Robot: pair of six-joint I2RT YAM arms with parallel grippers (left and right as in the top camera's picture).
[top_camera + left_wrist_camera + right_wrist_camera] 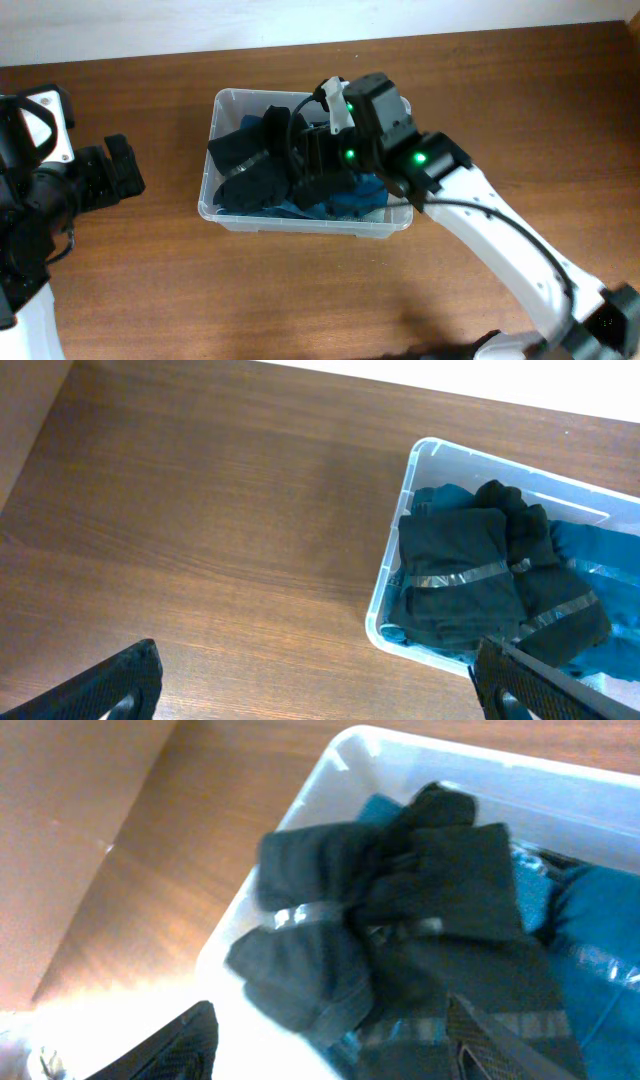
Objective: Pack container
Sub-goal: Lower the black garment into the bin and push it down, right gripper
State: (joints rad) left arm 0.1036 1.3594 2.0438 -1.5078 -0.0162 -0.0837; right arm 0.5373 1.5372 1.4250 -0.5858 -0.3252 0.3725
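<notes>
Left hand [122,165]: fingers spread, empty, over bare desk [300,300].
Container [222,102]: mid-desk, at 3 o'clock from that hand; holds black banded garments [247,162] on teal cloth [355,198].
Right hand [330,1010]: fingers spread, above the garments.

The counter [300,290] is dark brown wood, its fine grain running left to right across the overhead frame; a pale strip borders it along the top edge. The container [310,224] stands directly on it, a clear rectangular bin just above the centre of the frame, its long sides roughly along the grain; wood shows on every side of it. In the left wrist view a soft sheen lies on the wood left of the bin.
</notes>
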